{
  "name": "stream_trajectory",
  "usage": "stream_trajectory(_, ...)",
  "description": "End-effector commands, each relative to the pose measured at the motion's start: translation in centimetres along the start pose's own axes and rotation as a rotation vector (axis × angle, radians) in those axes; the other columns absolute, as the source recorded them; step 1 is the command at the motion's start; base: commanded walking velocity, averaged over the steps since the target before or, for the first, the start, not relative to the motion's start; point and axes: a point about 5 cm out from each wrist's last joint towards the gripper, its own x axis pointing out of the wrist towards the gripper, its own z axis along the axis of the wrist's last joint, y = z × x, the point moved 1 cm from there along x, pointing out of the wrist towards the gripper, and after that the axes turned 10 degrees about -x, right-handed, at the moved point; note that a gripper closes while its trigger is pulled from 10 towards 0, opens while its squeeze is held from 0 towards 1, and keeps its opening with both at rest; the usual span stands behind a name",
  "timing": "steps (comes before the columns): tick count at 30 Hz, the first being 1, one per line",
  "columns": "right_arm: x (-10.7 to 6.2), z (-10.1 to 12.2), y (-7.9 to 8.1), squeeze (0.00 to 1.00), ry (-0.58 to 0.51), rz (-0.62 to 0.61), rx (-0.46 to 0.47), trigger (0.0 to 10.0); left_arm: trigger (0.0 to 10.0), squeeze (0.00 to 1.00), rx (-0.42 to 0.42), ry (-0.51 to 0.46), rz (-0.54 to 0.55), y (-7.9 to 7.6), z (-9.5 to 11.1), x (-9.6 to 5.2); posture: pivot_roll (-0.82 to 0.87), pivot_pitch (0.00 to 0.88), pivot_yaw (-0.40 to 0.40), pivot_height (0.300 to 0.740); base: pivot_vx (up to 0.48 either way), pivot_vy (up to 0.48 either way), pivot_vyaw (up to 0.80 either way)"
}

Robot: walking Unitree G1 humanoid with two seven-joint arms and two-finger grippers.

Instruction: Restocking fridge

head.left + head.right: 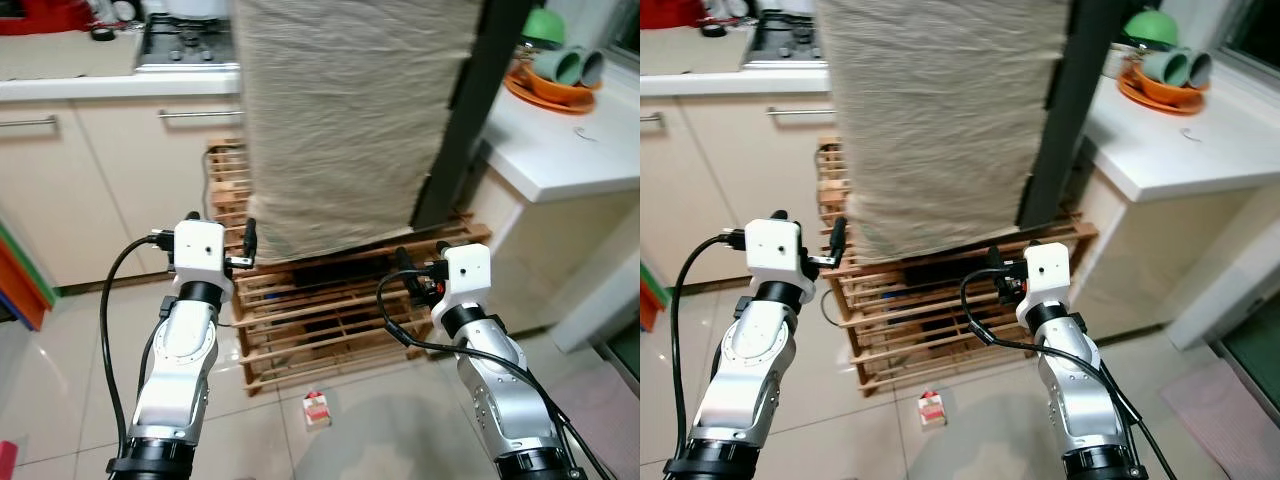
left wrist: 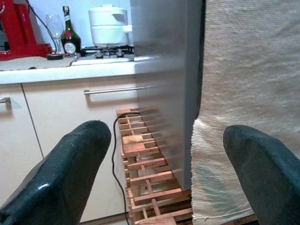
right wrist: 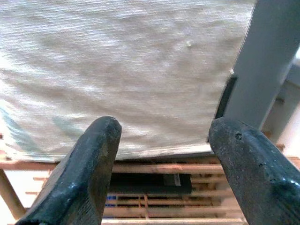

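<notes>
Left pincer [image 1: 250,240]: held at about table height, fingers spread wide with nothing between them; it points at the left front corner of the fridge, probably readied for the door.
Right pincer [image 1: 404,262]: also at about table height and spread wide, empty, aimed at the lower edge of the cloth near the fridge's right side.
Small carton [image 1: 317,409]: lies on the tiled floor below and between the two pincers, near the pallet's front edge; possibly stock to be loaded, though its label is too small to read.
Wooden pallet [image 1: 330,315]: just ahead of and under both pincers, lifting the fridge off the floor.
Fridge [image 2: 164,84]: straight beyond the pincers, standing on the pallet, its front hung with a beige cloth [image 1: 345,120], likely a dust cover; door appears shut.
Desk [image 1: 70,85]: beyond the left pincer, carrying a gas hob [image 1: 185,45].
Right-hand desk [image 1: 560,150]: beyond the right pincer, holding an orange plate with green cups [image 1: 565,70].
</notes>
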Motion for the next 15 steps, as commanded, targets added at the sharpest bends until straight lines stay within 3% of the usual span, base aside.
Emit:
stream_trajectory(1,-0.2,-0.4,-0.8,0.0,0.02,-0.023,-0.001,10.0,10.0,0.0,-0.017,0.002,-0.023,-0.8,0.1,0.1,-0.03,0.0,-0.033,0.736,0.0,0.48,0.0)
stream_trajectory(5,-0.3,-0.7,-0.7,0.0,0.034,-0.02,-0.015,10.0,10.0,0.0,-0.006,-0.003,-0.024,-0.7,0.2,0.0,-0.03,0.0,-0.033,0.736,0.0,0.48,0.0)
stream_trajectory(12,-0.5,-1.3,-0.8,0.0,0.052,-0.032,-0.011,10.0,10.0,0.0,-0.01,0.011,-0.03,-1.0,-0.1,-0.1,-0.04,0.0,-0.029,0.736,0.0,0.48,-0.78)
stream_trajectory(15,-0.5,-1.5,-1.0,0.0,0.065,-0.044,-0.03,10.0,10.0,0.0,-0.013,0.012,-0.034,-1.0,-0.1,0.0,-0.04,0.0,-0.029,0.736,0.0,0.48,0.0)
